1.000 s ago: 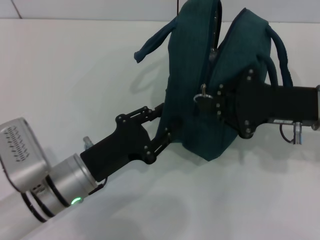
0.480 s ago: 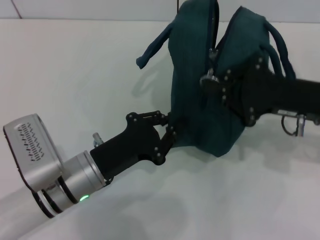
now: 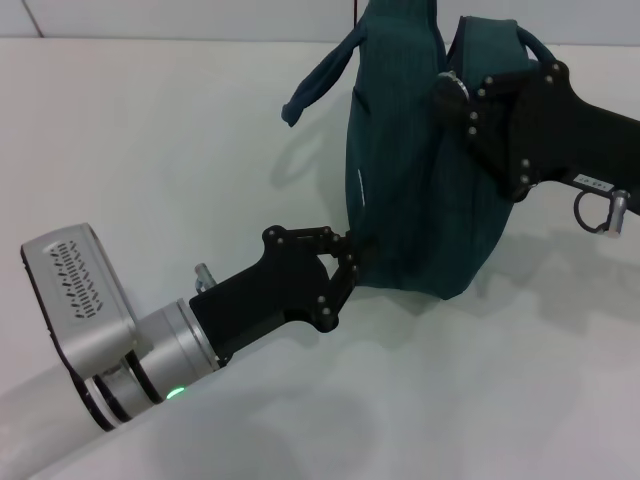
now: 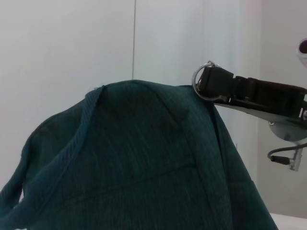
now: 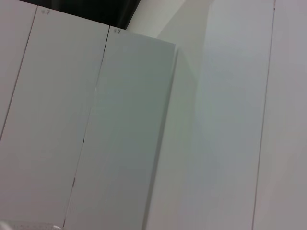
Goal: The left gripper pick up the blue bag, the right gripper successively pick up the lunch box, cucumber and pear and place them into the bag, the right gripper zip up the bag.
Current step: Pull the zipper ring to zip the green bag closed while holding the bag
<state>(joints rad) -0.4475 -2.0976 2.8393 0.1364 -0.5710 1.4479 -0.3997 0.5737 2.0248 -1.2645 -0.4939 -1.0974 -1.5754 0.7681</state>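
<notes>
1. Blue bag (image 3: 410,190) is the big thing here, standing upright on its narrow end on the white desk (image 3: 150,150), tilted a bit, one loop handle (image 3: 318,78) sticking out to the left. No lunch box, cucumber or pear anywhere in sight, so my guess is they're already inside, but I can't see into the bag to confirm.

2. Left claw (image 3: 352,262), the one on the silver arm with the green light, is clenched on the bag's lower edge, pinching the fabric and holding it steady.

3. Right claw (image 3: 452,92) is up near the top of the bag at the zipper line. From the left wrist view it's gripping the zipper's metal ring pull (image 4: 200,82), fingers closed on the tab right at the bag's top edge.

4. Progress-wise this looks like the last step: zipping. The seam below the pull looks shut and the pull sits near the top, so I'd say it's mostly done, maybe a short stretch left. Can't tell exactly where the zipper ends.
</notes>
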